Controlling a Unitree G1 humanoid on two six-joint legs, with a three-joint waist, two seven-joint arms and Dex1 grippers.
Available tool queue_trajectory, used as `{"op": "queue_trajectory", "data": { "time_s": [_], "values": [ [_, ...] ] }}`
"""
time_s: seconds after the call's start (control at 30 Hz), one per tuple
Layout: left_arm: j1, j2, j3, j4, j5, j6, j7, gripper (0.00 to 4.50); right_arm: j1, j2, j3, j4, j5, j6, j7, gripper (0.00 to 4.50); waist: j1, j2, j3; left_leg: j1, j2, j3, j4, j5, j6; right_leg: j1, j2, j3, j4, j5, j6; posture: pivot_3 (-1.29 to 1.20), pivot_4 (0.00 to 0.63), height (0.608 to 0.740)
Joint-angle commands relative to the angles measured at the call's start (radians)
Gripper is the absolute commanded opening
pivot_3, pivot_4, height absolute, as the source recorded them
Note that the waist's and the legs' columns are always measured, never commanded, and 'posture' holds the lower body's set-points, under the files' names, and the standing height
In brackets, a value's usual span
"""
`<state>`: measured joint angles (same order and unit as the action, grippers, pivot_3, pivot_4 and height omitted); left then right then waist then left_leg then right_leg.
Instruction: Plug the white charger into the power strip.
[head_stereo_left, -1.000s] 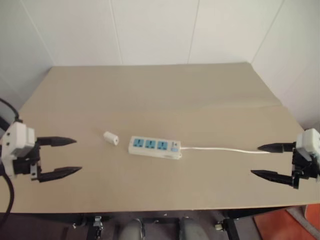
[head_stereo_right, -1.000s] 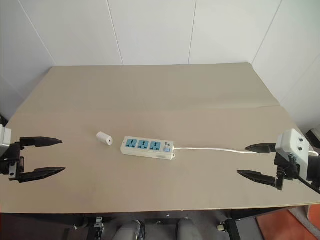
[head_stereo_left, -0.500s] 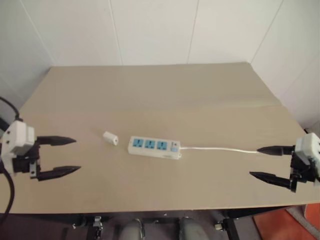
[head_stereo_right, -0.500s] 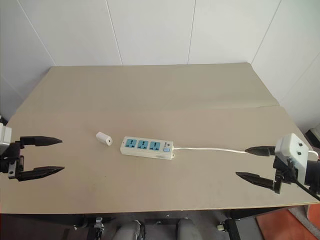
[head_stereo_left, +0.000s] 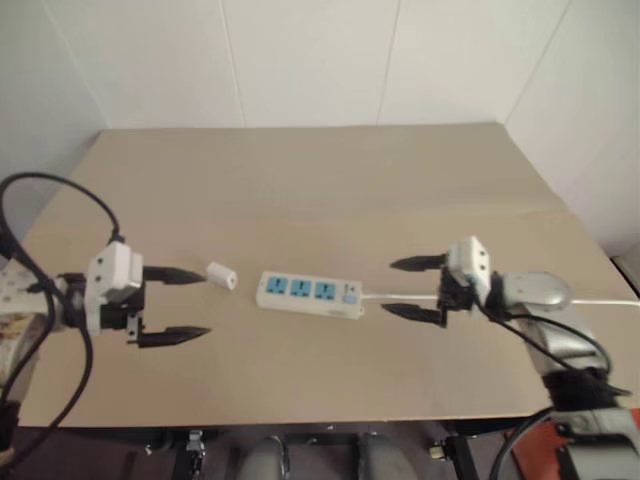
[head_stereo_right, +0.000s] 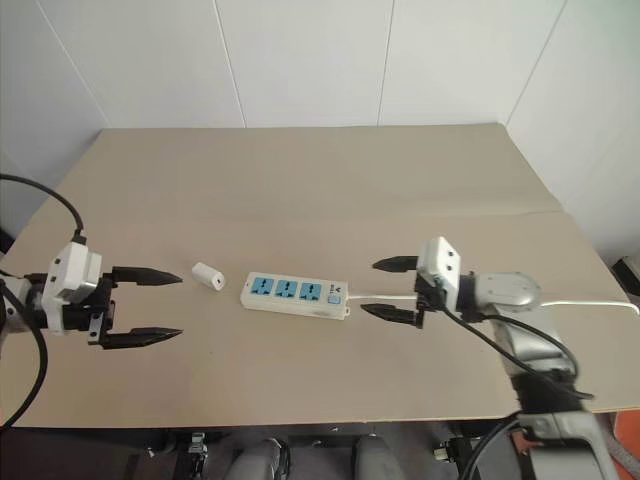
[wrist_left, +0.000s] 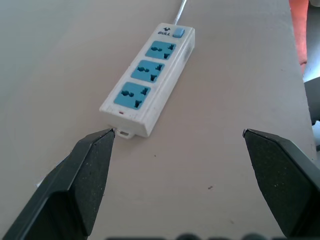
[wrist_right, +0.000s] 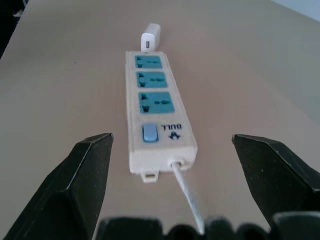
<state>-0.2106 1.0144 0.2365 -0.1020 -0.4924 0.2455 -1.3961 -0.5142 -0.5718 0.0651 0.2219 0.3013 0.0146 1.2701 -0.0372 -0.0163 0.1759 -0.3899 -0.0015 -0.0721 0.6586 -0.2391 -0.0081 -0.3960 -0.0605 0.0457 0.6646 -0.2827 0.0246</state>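
You've got both grippers wide open, nothing held: left gripper (head_stereo_left: 183, 303) lower left, right gripper (head_stereo_left: 410, 288) right of center. Charger (head_stereo_left: 222, 275) lies just left of the strip (head_stereo_left: 310, 295), mid-table

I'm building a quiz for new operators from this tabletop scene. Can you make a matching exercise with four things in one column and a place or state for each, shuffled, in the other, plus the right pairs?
Things
1. white charger
2. power strip
3. left gripper
4. right gripper

Places or states
A. open, fingers either side of the white cable at the strip's switch end
B. lies alone on the table, just off the strip's end farthest from the switch
C. open, empty, fingertips short of the charger
D. lies flat with three blue sockets, all empty

Pairs: 1-B, 2-D, 3-C, 4-A
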Motion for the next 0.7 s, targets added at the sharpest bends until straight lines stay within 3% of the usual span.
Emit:
{"op": "queue_trajectory", "data": {
  "time_s": [0.03,0.43,0.7],
  "values": [
    [-0.025,0.0,-0.028,-0.002,0.016,-0.025,-0.005,4.5,-0.057,0.047,0.04,0.118,-0.045,-0.108,0.019,4.48,-0.002,0.0,0.0,0.0,0.0,0.0,0.0,0.0,0.0,0.0,0.0,0.0,0.0,0.0,0.0,0.0,0.15,0.74],
    [-0.081,-0.047,-0.125,-0.024,0.039,-0.039,0.017,4.5,-0.201,0.19,0.074,0.479,-0.117,-0.273,0.028,4.48,-0.007,0.0,0.0,0.001,0.0,0.001,0.0,0.0,0.0,-0.001,0.001,0.0,0.002,0.0,0.0,0.0,0.15,0.74],
    [-0.051,-0.035,-0.113,-0.039,0.036,-0.038,0.016,4.5,-0.218,0.202,0.066,0.551,-0.114,-0.296,0.079,4.48,-0.009,0.0,0.0,0.001,0.0,0.001,0.0,0.0,0.0,-0.002,0.001,0.001,0.003,0.0,0.0,0.0,0.15,0.74]
  ]
}}
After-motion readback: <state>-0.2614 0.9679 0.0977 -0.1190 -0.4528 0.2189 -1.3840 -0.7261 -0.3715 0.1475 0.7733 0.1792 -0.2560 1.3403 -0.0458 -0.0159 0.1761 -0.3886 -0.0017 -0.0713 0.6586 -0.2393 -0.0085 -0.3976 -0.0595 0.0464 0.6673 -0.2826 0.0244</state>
